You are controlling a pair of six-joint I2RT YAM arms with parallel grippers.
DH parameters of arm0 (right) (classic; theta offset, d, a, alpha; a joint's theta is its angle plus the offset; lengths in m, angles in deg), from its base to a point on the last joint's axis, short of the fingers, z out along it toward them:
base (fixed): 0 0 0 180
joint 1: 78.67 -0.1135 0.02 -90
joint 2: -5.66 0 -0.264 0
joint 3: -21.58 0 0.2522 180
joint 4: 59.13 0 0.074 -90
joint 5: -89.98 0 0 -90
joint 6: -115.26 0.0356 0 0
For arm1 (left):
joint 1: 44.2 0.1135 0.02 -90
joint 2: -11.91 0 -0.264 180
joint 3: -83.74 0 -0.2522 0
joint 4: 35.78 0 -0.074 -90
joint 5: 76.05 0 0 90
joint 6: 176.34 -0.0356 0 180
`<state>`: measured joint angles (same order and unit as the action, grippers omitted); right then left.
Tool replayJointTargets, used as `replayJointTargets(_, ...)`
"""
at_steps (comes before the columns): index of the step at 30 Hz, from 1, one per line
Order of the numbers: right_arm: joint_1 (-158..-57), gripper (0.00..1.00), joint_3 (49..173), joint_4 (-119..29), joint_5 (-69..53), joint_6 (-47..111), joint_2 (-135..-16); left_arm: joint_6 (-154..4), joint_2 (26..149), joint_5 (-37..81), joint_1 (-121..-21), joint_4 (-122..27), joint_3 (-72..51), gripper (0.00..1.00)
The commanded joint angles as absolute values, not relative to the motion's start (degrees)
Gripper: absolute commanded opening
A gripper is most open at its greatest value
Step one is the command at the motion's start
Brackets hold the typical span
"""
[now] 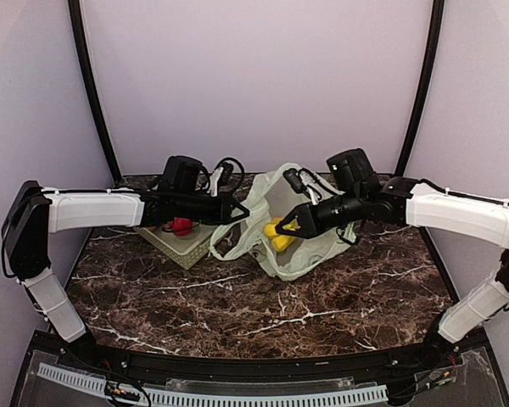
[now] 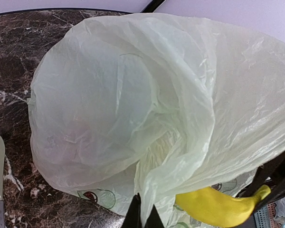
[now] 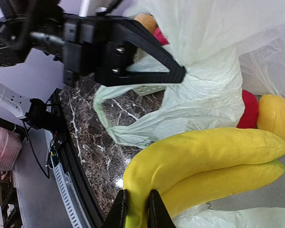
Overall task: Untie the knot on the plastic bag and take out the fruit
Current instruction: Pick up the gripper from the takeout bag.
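Note:
The pale green plastic bag [image 1: 301, 250] sits mid-table with its mouth held open; no knot shows. My left gripper [image 1: 242, 212] is shut on the bag's left rim, and in the left wrist view its tips [image 2: 143, 214] pinch a fold of the bag [image 2: 133, 95]. My right gripper [image 1: 282, 227] reaches into the mouth and is shut on the stem end of the yellow bananas [image 1: 276, 236]. In the right wrist view the fingers [image 3: 135, 211] clamp the bananas [image 3: 204, 161]. Behind them in the bag lie a red fruit [image 3: 249, 111] and a yellow-orange round fruit [image 3: 275, 116].
A pale green perforated basket [image 1: 174, 246] stands left of the bag, under my left arm, with a red fruit [image 1: 181, 225] in it. One loop handle [image 1: 229, 248] trails on the dark marble table [image 1: 237, 314]. Curved black posts rise at both back corners.

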<state>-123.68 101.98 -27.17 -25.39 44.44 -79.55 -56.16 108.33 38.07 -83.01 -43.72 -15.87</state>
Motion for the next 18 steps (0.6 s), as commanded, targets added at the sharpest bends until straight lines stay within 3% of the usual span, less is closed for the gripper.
replayJointTargets(1, -124.0, 0.00, 99.4, -35.2, -29.9, 45.2, -72.5, -55.7, 109.1, 35.9, -83.1, -45.0, -14.3, 0.01)
replayJointTargets(9, -122.1, 0.00, 98.6, -36.0, -22.3, 47.8, -67.6, -60.1, 107.6, 33.0, -83.1, -47.3, -15.6, 0.01)
replayJointTargets(14, -120.4, 0.00, 96.7, -41.4, -27.2, 49.7, -65.8, -64.3, 105.4, 32.1, -83.1, -50.6, -15.8, 0.02)
replayJointTargets(16, -120.0, 0.00, 96.6, -42.2, -29.2, 49.7, -65.8, -65.8, 103.8, 32.0, -83.1, -51.2, -16.4, 0.07)
replayJointTargets(18, -119.5, 0.00, 96.6, -43.2, -33.1, 49.9, -65.9, -67.4, 101.6, 31.8, -83.2, -51.1, -17.1, 0.24)
